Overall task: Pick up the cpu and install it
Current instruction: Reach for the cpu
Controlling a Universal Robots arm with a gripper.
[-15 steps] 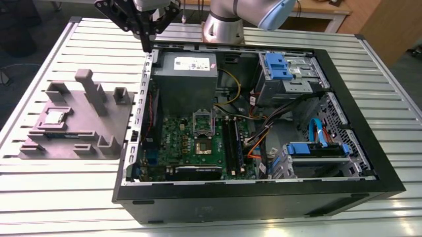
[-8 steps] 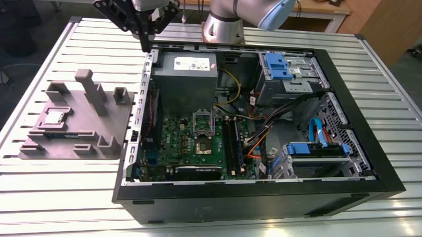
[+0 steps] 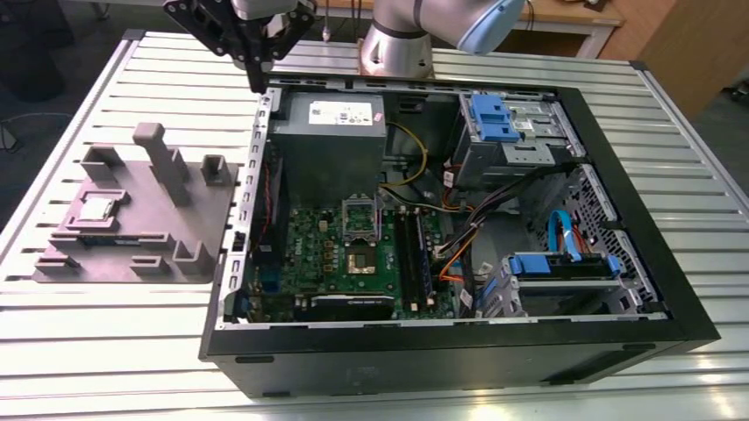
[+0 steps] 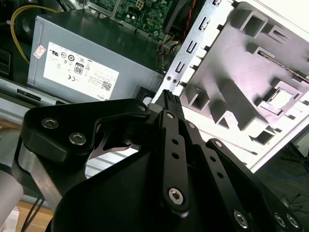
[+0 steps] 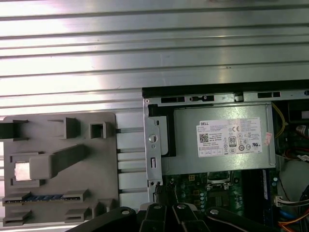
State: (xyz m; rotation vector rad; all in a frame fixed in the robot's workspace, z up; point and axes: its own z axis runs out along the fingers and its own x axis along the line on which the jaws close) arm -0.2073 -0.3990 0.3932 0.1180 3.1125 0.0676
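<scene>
Sitting in a recess of the grey tray (image 3: 129, 254) at the exterior view's left, the cpu (image 3: 94, 208) lies well apart from the claw (image 3: 254, 83), which hangs pinched shut and empty over the case's (image 3: 468, 351) rear corner, its top cut off. In the first wrist view the cpu (image 5: 23, 170) glares white; the motherboard (image 5: 193, 186) is partly hidden.

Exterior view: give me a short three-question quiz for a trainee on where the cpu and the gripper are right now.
1. True or false: the cpu sits in the socket on the green board.
2. The gripper hangs above: A) the computer case edge by the power supply; B) the green board; C) the blue drive cage.
3. Fill in: the cpu lies on the grey ____ at the exterior view's left.
Key: 1 false; 2 A; 3 tray.
</scene>
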